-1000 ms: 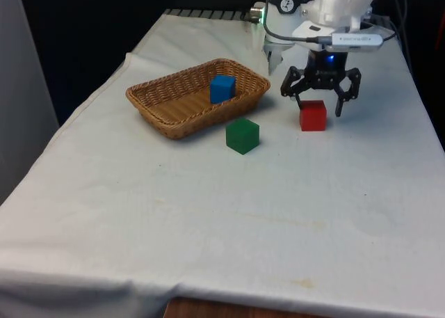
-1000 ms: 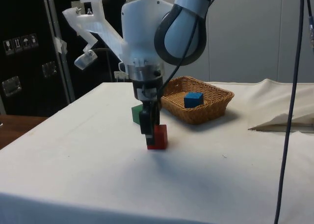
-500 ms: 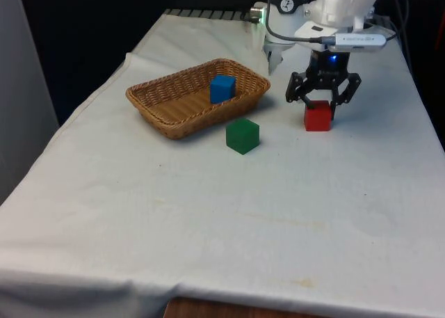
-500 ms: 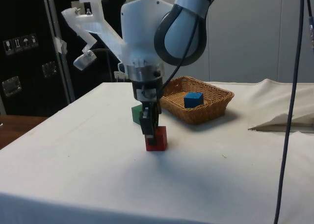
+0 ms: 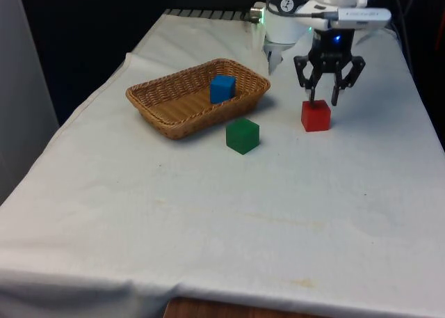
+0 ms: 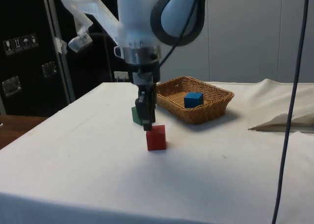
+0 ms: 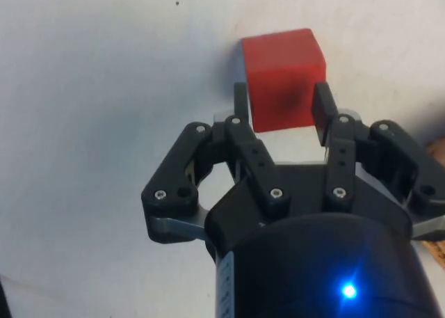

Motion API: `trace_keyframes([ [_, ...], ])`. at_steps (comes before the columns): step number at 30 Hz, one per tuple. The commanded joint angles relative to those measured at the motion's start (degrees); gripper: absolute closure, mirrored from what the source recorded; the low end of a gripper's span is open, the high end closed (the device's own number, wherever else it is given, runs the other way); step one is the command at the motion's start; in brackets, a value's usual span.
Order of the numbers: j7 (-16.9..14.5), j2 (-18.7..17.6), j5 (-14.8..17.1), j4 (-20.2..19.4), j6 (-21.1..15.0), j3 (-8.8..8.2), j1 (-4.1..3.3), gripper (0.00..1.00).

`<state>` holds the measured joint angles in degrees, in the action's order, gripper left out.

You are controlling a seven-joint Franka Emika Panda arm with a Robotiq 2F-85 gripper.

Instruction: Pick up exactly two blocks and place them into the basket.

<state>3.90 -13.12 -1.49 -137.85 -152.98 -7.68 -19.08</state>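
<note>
Block count: three. One red block (image 5: 315,115), one green block (image 5: 242,136), one blue block (image 5: 222,88). Basket count: one wicker basket (image 5: 161,108).

The blue block lies inside the basket, toward its far end. In the side view the blue block (image 6: 193,99) sits below the basket (image 6: 211,109) rim line, resting on the basket floor.

The green block stands on the white cloth (image 5: 208,213), just beside the near edge of the basket and outside it. The red block stands on the cloth to the front view's right of the green block, apart from both it and the basket.

My gripper (image 5: 325,99) hangs directly above the red block. My fingers are spread apart, a little narrower than the block, and hold nothing. In the side view my gripper (image 6: 147,126) has its tips just above the top face of the red block (image 6: 156,137), with no contact. In the wrist view the red block (image 7: 284,78) sits on the cloth between my two fingertips (image 7: 240,100), below them.

No brand, label or readable writing shows on any block or on the basket.
</note>
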Motion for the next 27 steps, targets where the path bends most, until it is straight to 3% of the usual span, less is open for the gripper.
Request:
trace_keyframes([
  [1, 0.00, 0.92, -0.34, -0.06, 0.86, -0.17, -0.06, 1.00],
  [9, -0.97, 3.15, 0.00, 0.11, 3.21, -0.06, 0.00, 1.00],
  [27, -3.32, 0.23, 0.52, 2.86, 3.09, 0.92, 0.06, 1.00],
])
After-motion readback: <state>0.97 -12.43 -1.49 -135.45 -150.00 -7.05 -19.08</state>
